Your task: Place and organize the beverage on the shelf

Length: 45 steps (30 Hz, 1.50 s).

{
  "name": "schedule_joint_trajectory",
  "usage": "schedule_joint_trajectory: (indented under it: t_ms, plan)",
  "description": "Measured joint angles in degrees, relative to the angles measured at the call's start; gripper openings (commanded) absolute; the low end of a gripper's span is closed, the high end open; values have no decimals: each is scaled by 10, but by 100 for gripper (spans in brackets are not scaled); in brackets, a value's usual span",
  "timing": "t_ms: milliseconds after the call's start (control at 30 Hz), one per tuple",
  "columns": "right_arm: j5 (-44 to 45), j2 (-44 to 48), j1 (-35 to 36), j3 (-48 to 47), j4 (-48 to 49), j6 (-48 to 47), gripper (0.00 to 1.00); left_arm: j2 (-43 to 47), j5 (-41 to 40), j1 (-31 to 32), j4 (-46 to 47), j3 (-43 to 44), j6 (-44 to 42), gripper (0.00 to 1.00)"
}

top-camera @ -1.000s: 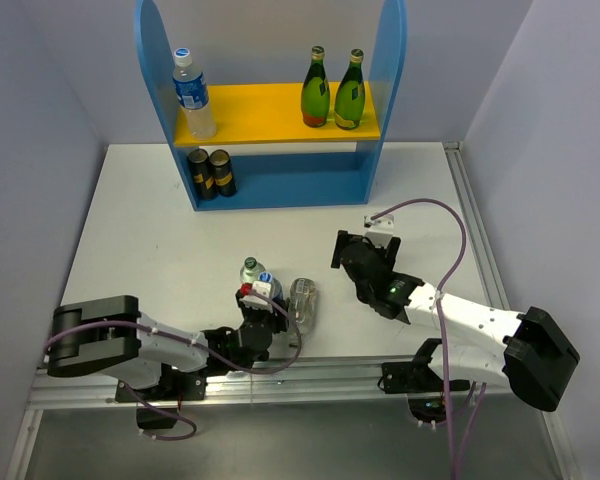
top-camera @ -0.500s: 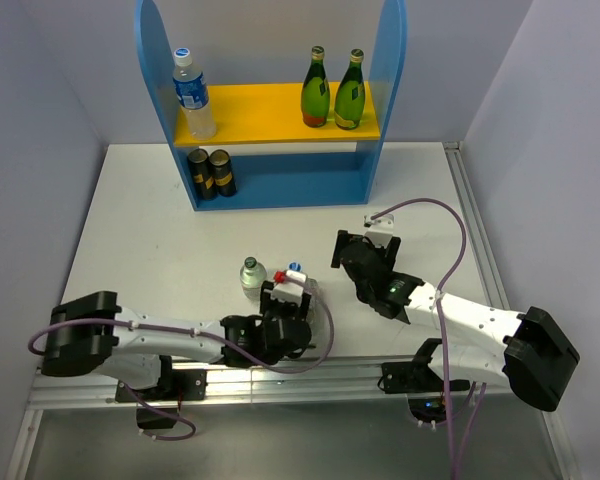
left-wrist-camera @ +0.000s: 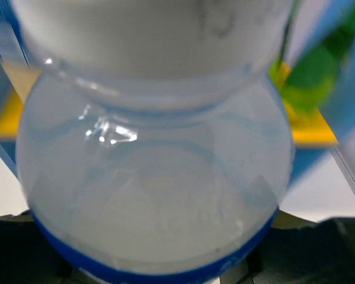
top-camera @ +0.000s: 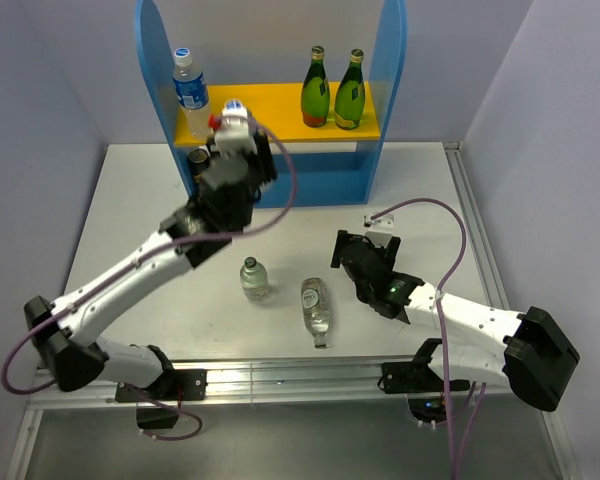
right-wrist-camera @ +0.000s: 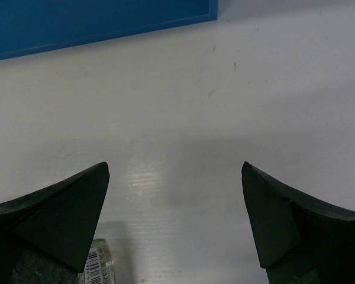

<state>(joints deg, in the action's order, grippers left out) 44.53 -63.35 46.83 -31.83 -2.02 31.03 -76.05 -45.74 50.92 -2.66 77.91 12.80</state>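
My left gripper [top-camera: 233, 132] is shut on a clear bottle with a blue label and white cap [top-camera: 234, 106], held up in front of the shelf's yellow upper board [top-camera: 280, 112]. That bottle [left-wrist-camera: 154, 177] fills the left wrist view. Another blue-label bottle [top-camera: 191, 94] stands at the board's left end, and two green bottles [top-camera: 315, 90] [top-camera: 349, 90] stand at its right. One short clear bottle [top-camera: 253, 279] stands on the table; another [top-camera: 316, 306] lies on its side. My right gripper [top-camera: 346, 252] [right-wrist-camera: 174, 171] is open over bare table right of the lying bottle, whose end [right-wrist-camera: 98, 264] shows beside its left finger.
A black-and-gold can [top-camera: 197, 158] peeks out on the shelf's blue lower level [top-camera: 310, 185], mostly behind my left arm. The tall blue side panels [top-camera: 390, 80] frame the board. The shelf's blue base [right-wrist-camera: 94, 23] lies ahead of the right gripper.
My left arm closed on the blue-label bottle near the table's front edge and swung it up and away to the shelf's upper board. The right arm has not moved.
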Motion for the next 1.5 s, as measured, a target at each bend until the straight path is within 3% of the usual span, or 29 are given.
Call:
schedule_joint_trajectory:
  t_ms: [167, 467, 933, 1167, 1433, 1467, 1500]
  plan:
    - [-1, 0, 0, 0, 0, -1, 100, -125, 69, -99, -12, 194, -54, 0]
    - [-5, 0, 0, 0, 1, -2, 100, -304, 137, -153, -44, 421, -132, 0]
    - [-11, 0, -2, 0, 2, -2, 100, -387, 143, -206, -30, 394, -136, 0]
    - [-12, 0, -2, 0, 3, -2, 100, -385, 133, -216, 8, 372, -132, 8]
    - [-12, 0, -2, 0, 3, -2, 100, -355, 140, -237, 26, 326, -96, 22]
    - [-12, 0, -2, 0, 3, -2, 100, -352, 140, -240, 27, 322, -94, 25]
    - [-12, 0, -2, 0, 3, -2, 100, -348, 140, -242, 27, 317, -91, 37]
